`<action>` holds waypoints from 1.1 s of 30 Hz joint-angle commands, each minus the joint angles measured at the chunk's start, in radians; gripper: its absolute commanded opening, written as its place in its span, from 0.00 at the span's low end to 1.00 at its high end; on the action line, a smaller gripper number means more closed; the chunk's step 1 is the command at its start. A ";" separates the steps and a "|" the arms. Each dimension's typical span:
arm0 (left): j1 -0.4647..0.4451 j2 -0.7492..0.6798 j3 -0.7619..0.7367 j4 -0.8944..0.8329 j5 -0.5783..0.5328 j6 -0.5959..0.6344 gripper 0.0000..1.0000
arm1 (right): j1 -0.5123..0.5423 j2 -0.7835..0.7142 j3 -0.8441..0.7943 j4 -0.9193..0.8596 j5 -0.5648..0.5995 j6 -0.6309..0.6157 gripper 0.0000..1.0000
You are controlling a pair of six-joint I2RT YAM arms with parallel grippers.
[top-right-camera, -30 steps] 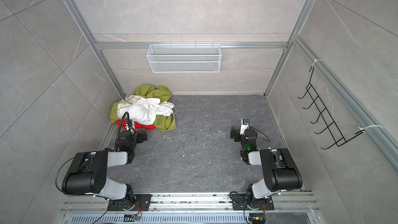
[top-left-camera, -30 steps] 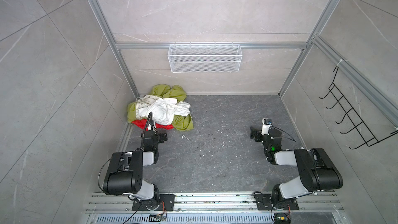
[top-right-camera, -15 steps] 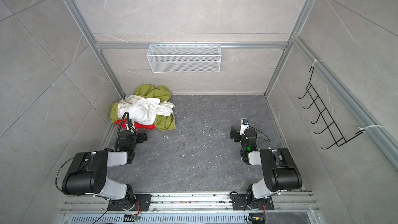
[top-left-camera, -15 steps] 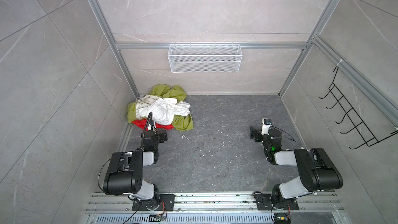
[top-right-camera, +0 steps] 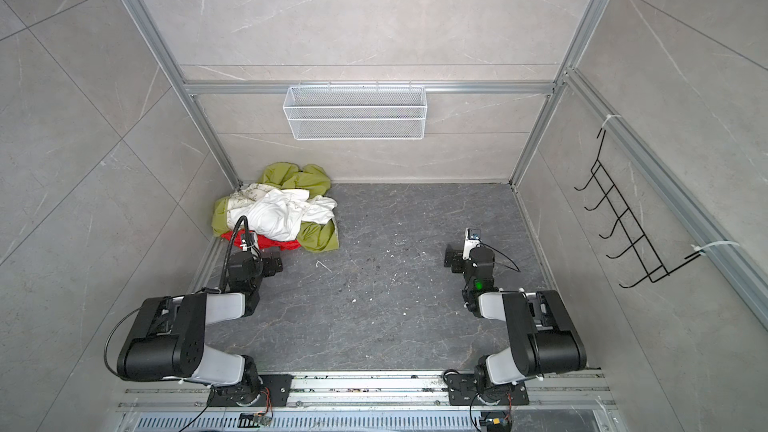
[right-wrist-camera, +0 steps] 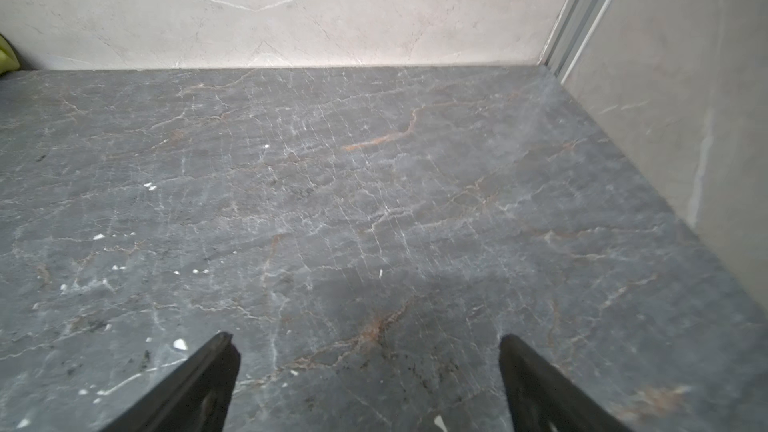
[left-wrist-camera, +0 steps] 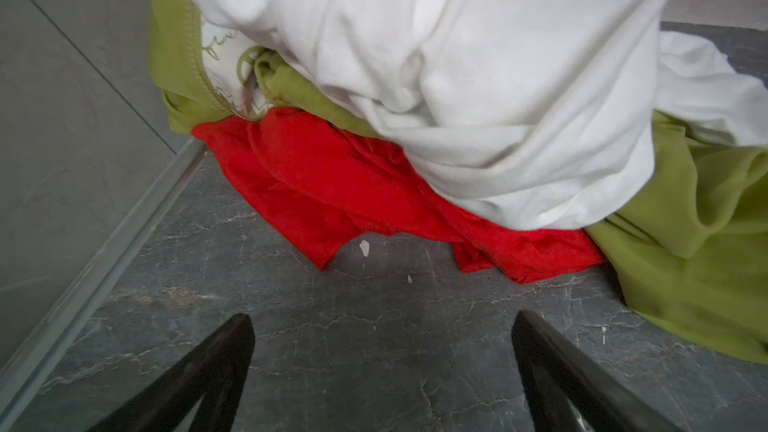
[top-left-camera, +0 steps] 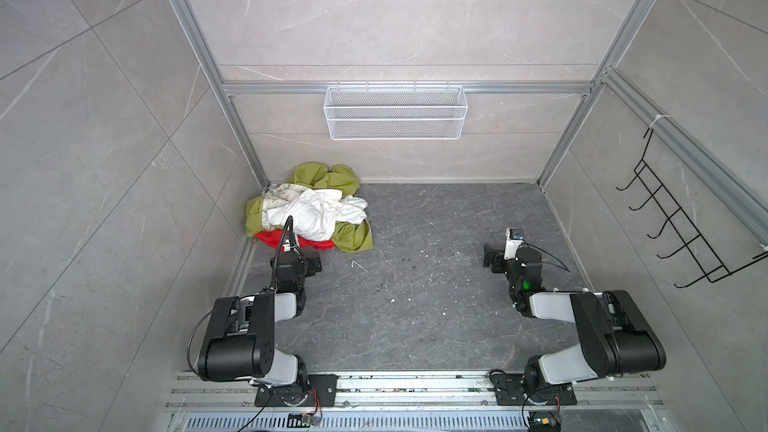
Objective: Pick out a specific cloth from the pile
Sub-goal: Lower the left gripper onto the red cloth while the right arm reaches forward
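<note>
Left wrist: red cloth [left-wrist-camera: 332, 184] edge near, bare floor [left-wrist-camera: 374, 326] btwn; L+R jaws apart.

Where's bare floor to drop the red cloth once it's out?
The dark floor is bare from the pile across to the right end effector and back to the rear wall. A narrow bare strip also lies between the open left end effector and the red cloth. Crowded: the back-left corner, where the pile sits.

Both top views look steeply down from high overhead onto the whole floor [top-left-camera: 415, 305] (near-identical framing). The left wrist view faces the pile [left-wrist-camera: 498, 76] from close by. The right wrist view faces floor and back wall [right-wrist-camera: 291, 14].
</note>
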 commanded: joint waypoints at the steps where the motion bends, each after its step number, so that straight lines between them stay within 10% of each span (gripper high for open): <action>1: -0.027 -0.082 0.048 -0.069 -0.098 -0.012 0.98 | 0.073 -0.113 0.086 -0.189 0.128 -0.023 1.00; 6: -0.066 -0.186 0.133 -0.293 -0.232 -0.119 0.92 | 0.100 -0.168 0.279 -0.543 0.020 0.265 1.00; 17: -0.006 -0.357 0.181 -0.523 -0.060 -0.492 0.90 | 0.298 -0.078 0.431 -0.608 -0.054 0.315 1.00; 33: 0.286 -0.066 0.279 -0.335 0.324 -0.774 0.96 | 0.308 0.032 0.562 -0.651 -0.250 0.321 1.00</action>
